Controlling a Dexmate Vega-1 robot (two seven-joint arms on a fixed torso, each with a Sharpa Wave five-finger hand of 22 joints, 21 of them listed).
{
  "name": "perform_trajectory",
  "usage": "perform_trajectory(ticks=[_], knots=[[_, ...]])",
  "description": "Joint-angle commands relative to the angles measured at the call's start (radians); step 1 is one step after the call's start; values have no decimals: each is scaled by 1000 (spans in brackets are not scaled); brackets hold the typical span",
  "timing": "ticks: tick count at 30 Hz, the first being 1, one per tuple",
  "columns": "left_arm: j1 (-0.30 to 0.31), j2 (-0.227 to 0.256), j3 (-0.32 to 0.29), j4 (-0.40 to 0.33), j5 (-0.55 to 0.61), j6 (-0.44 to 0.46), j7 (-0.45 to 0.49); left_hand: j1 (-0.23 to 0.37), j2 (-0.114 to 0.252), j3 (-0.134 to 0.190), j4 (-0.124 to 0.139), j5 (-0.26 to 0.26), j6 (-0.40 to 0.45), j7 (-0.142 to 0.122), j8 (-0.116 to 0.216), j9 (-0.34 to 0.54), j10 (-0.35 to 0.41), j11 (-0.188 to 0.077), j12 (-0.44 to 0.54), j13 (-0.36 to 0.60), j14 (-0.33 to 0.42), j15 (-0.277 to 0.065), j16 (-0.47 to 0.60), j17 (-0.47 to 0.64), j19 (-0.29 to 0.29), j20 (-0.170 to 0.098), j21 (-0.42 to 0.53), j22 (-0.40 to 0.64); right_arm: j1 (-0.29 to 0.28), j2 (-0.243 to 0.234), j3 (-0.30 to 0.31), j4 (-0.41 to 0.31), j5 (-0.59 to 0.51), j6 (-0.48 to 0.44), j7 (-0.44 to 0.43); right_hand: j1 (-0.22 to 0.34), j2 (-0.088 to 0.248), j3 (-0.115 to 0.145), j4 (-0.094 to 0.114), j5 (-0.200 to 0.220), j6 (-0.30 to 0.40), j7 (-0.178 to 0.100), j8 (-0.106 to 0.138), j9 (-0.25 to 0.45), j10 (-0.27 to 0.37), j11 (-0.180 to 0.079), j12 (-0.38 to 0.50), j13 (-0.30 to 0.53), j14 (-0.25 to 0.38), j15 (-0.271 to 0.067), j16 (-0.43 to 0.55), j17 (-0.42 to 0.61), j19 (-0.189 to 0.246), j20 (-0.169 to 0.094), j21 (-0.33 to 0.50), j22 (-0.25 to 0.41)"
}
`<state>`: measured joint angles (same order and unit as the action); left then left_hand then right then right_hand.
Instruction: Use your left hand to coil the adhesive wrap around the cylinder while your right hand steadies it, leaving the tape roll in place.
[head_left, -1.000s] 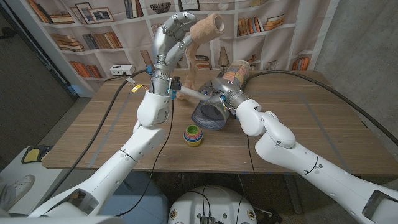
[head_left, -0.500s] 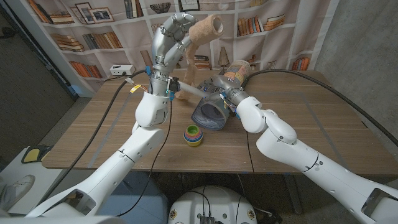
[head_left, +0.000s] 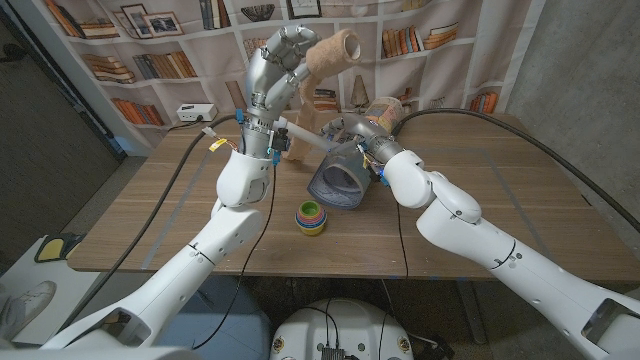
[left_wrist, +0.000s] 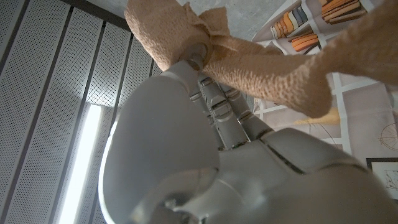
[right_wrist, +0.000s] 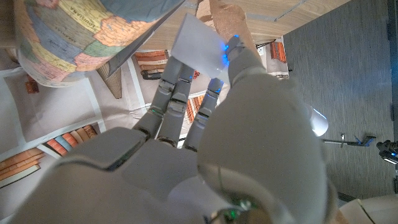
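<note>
My left hand (head_left: 278, 58) is raised high above the table's far side and grips the tan adhesive wrap roll (head_left: 337, 44). A strip of wrap (head_left: 306, 95) hangs from the roll down behind the white cylinder (head_left: 305, 139), which is held slanted above the table. My right hand (head_left: 357, 134) grips the cylinder's right end. In the left wrist view the roll (left_wrist: 165, 30) sits at my fingertips and the strip (left_wrist: 280, 68) stretches away from it. The right wrist view has the cylinder (right_wrist: 198, 48) against my fingers (right_wrist: 177, 93), with wrap (right_wrist: 227, 22) beyond it.
A grey-blue container (head_left: 338, 178) lies on its side on the wooden table (head_left: 500, 200) below my right hand. Colourful stacked cups (head_left: 311, 215) stand near the front. A map-printed can (head_left: 386, 111) sits behind the right hand. Cables run along the table's left side.
My right hand has moved up and away from me with the cylinder's end. My left hand and the roll have shifted slightly, with the strip hanging loose.
</note>
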<state>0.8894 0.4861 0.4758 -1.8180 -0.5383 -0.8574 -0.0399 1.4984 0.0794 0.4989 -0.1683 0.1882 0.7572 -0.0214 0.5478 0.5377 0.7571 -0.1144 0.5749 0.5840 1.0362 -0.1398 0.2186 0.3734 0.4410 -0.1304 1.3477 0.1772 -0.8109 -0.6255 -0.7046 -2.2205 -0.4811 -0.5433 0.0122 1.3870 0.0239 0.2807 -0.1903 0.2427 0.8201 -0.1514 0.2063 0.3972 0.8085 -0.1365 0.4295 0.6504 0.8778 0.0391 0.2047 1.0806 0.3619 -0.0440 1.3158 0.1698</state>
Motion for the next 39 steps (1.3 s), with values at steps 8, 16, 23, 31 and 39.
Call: perform_trajectory(ticks=[8,16,23,31,39], knots=[[14,26,12,2,-21,-9,-60,10,3,-4,-2,0,5,-11,7,4,0,-8,12,11,79,-72,12,17,-3,2,5,1,-17,-11,67,11,118,58,-58,2,7,128,28,3,0,8,-3,0,52,-45,4,1,160,-279,5,5,13,-58,6,3],[34,44,9,-13,-41,22,-70,13,3,-2,-3,-1,7,-10,9,3,-1,-8,14,14,77,-72,15,25,-3,3,6,1,-39,-23,114,17,185,104,-86,2,7,129,28,4,0,9,-3,0,57,-42,4,-2,159,-279,4,4,15,-56,6,3],[34,40,4,-24,-58,37,-84,15,1,0,-3,-1,6,-13,10,5,0,-6,15,13,76,-72,16,32,-4,3,6,2,-58,-28,151,23,235,141,-118,3,8,130,28,5,-2,13,-4,-1,56,-40,5,-1,162,-280,5,3,16,-55,6,3],[49,46,-6,-30,-68,61,-107,14,1,1,-1,-2,5,-14,11,4,0,-5,17,15,72,-71,16,38,-5,5,6,2,-86,-44,185,22,273,171,-152,4,6,131,27,5,-3,14,-4,-1,55,-37,5,0,163,-279,5,2,17,-53,6,3],[59,45,-22,-30,-68,67,-116,15,2,1,-1,-3,5,-14,12,3,0,-8,18,15,72,-72,16,41,-5,3,8,2,-96,-46,203,28,298,193,-179,4,5,131,27,5,-4,15,-4,-2,56,-35,6,-2,164,-279,5,2,18,-52,6,3]])
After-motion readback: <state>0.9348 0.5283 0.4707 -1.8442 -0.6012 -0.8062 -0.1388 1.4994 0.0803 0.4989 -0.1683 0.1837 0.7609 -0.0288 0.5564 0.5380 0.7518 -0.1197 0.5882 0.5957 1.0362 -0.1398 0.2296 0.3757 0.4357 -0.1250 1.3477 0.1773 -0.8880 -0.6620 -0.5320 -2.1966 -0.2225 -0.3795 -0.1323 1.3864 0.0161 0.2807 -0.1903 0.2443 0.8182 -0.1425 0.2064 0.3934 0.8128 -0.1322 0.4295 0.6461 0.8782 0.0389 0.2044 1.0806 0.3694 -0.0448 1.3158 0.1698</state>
